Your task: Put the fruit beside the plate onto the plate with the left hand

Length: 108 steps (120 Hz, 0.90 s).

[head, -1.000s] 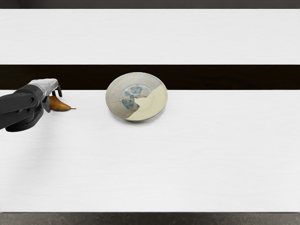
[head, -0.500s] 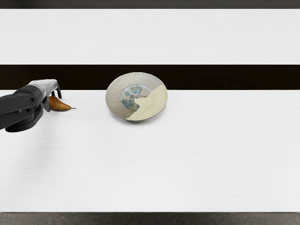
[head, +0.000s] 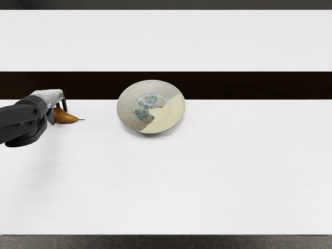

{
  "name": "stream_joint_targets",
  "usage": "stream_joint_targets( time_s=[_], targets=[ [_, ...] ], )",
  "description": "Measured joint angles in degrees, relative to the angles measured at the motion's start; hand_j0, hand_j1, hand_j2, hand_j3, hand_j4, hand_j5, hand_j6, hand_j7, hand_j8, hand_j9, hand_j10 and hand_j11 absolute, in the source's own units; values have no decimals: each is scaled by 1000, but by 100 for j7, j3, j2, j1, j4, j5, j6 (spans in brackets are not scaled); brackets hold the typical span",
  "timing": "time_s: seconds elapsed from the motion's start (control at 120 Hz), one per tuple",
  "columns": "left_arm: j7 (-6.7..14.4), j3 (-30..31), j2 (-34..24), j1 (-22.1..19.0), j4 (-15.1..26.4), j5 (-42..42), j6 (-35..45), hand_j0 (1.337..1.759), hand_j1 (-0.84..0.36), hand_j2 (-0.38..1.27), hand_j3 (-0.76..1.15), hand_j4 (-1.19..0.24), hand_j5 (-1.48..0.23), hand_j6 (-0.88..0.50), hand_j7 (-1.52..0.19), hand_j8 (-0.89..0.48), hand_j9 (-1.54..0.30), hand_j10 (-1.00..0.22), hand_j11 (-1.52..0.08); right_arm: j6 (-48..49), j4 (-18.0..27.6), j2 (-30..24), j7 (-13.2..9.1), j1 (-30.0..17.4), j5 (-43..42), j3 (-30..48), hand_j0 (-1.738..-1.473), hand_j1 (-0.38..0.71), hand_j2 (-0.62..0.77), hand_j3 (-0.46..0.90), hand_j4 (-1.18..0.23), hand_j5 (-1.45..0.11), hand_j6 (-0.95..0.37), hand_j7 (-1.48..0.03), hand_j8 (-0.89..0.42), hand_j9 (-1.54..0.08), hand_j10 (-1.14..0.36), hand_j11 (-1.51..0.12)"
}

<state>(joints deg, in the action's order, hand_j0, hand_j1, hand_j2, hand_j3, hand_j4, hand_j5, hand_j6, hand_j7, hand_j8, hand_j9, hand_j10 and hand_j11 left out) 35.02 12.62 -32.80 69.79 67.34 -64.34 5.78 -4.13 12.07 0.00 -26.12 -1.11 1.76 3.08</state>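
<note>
The left arm comes in over the left edge of the worktop, and its dark, bulky forearm is cut off by the picture's border. At its end the left robot hand shows as a pale grey block close to the far edge of the worktop, towards the far left corner. It sits directly over the wide end of the fruit. From this slant I cannot tell whether the robot hand is open, closed, or gripping the fruit, because arm and hand cover the place where they meet.

The fruit is brown and pear-like. Only its tapering end and thin stem show, pointing right along the worktop towards the plate. The rest is hidden behind the hand and wrist. It appears to lie on the worktop near the far edge, though contact is hard to make out.

The plate stands at the far edge, left of the middle and well apart from the fruit. Its far rim shows against the dark band behind the worktop. Its inside is part grey with blurred blue marks and part cream.
</note>
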Motion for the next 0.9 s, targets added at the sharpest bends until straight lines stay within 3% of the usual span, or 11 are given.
stream_joint_targets(
  time_s=[0.208,0.9],
  targets=[
    [-3,1,-8,8,-2,25,-12,1654,-319,187,0,-634,-792,-517,-813,-567,-822,-617,-822,0,1,0,1,-3,0,0,-1658,-310,-7,0,-33,-43,-33,-43,-33,-43,-33,-43],
    [8,-61,-42,50,49,313,-134,1650,-281,141,0,-629,-915,-497,-927,-557,-930,-689,-925,0,1,0,1,-4,0,0,-1658,-310,-7,0,-33,-43,-33,-43,-33,-43,-33,-43]
  ],
)
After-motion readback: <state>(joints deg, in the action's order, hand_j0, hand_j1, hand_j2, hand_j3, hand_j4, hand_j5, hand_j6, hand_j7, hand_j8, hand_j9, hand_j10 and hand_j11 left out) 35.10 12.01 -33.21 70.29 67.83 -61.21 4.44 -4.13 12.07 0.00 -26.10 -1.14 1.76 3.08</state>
